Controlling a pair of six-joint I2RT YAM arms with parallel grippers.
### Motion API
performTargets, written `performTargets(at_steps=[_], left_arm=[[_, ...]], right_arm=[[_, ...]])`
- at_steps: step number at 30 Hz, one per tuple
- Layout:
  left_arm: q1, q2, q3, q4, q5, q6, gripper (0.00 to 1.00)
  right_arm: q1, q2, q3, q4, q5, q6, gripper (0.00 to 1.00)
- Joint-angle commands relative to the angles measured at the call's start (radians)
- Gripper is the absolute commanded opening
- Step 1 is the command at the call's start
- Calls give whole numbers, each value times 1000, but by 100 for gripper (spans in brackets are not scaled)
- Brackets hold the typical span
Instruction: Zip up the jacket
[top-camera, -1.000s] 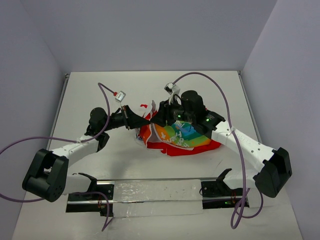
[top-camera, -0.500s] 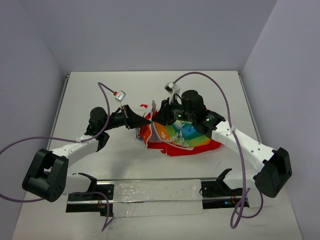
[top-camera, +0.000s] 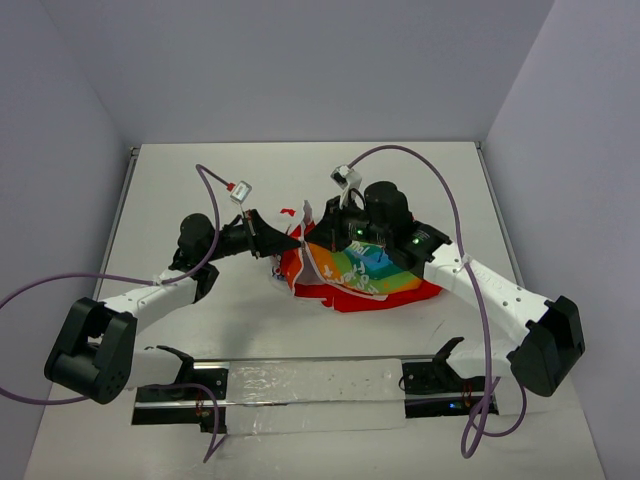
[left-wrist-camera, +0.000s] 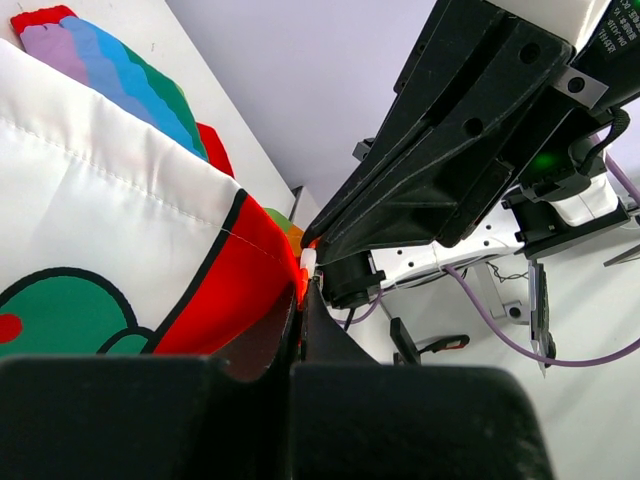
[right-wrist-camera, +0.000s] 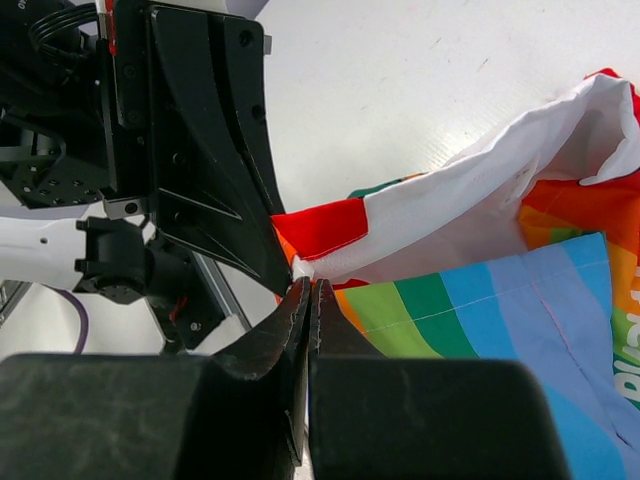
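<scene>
Hardly anything has shifted: we see left tool (top-camera: 292, 238) and right tool (top-camera: 313, 240), tips almost meeting, each pinched closed on the jacket (top-camera: 365, 272) edge.

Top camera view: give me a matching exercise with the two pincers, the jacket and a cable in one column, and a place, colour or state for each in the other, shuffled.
Column one:
1. left pincer
2. right pincer
3. jacket
4. cable

Column two:
a. purple
b. shut on fabric, reaching in from the table's left
c. crumpled at mid-table
d. shut on fabric, reaching in from the table's right

Pairs: 1-b, 2-d, 3-c, 4-a
</scene>
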Motion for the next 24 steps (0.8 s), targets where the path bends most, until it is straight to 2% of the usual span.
performTargets(at_steps=[1, 14, 24], left_arm=[[-5, -14, 36, 64, 40, -3, 0], [-23, 4, 26, 107, 47, -17, 0], [-29, 1, 26, 98, 53, -10, 0]], right_arm=[[-8, -42, -14, 119, 23, 36, 0], [-8, -76, -50, 276, 94, 114, 0], [-8, -88, -53, 292, 148, 120, 0]])
